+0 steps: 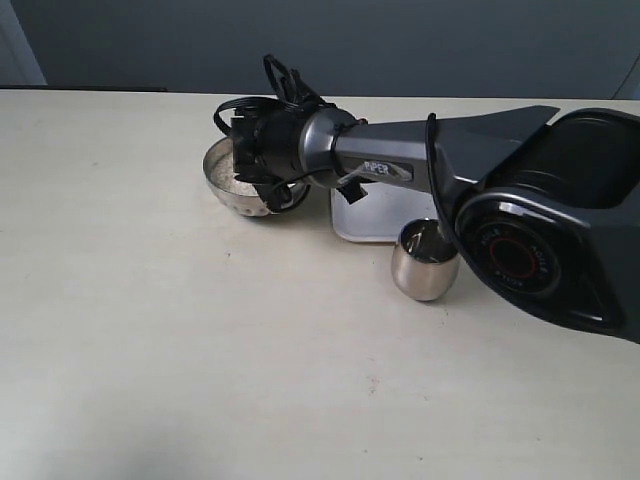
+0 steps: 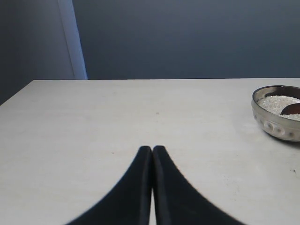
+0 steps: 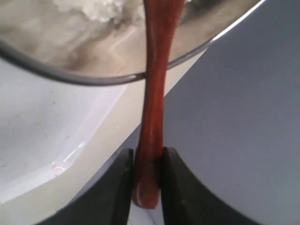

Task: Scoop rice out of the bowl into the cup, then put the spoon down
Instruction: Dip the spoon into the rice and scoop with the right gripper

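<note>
The steel bowl (image 1: 232, 185) stands at the back of the table, with pale rice (image 2: 277, 103) heaped inside. My right gripper (image 3: 147, 152) is shut on the handle of the reddish-brown wooden spoon (image 3: 156, 89), whose handle crosses the bowl's rim (image 3: 93, 80) toward the rice (image 3: 101, 8). The spoon's head (image 2: 291, 109) rests in the grains. In the exterior view the right arm's wrist (image 1: 275, 140) hangs over the bowl and hides the spoon. The steel cup (image 1: 424, 262) stands to the right and nearer, beside the arm. My left gripper (image 2: 152, 149) is shut and empty over bare table, well left of the bowl (image 2: 276, 112).
A flat white tray (image 1: 372, 212) lies between bowl and cup, partly under the right arm. The arm's large black base joint (image 1: 545, 220) fills the right side. Pale tabletop (image 1: 200, 350) stretches to the left and front.
</note>
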`<state>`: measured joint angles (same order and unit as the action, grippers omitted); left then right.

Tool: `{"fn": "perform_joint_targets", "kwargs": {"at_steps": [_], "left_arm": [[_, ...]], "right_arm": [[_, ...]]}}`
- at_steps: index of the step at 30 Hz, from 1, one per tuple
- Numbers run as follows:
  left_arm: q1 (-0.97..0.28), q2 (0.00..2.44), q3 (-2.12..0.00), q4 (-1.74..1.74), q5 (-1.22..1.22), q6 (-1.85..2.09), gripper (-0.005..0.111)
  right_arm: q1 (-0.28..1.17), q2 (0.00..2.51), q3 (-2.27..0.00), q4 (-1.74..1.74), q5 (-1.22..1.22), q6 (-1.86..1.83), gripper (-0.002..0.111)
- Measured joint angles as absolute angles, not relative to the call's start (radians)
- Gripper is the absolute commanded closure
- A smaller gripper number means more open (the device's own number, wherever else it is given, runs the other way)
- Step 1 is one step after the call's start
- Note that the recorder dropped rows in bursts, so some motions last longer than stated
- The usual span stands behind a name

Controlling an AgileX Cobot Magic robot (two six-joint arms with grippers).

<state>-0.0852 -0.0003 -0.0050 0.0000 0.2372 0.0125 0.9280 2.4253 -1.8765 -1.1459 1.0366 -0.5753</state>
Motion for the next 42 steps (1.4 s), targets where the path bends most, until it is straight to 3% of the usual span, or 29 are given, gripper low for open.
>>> {"fn": "perform_joint_targets", "kwargs": {"at_steps": [42], "left_arm": [[-0.085, 0.000, -0.005, 0.000, 0.237, 0.012, 0.106]], "right_arm": [[0.834, 2.371, -1.876, -0.902, 0.983, -0.577, 0.108]]}}
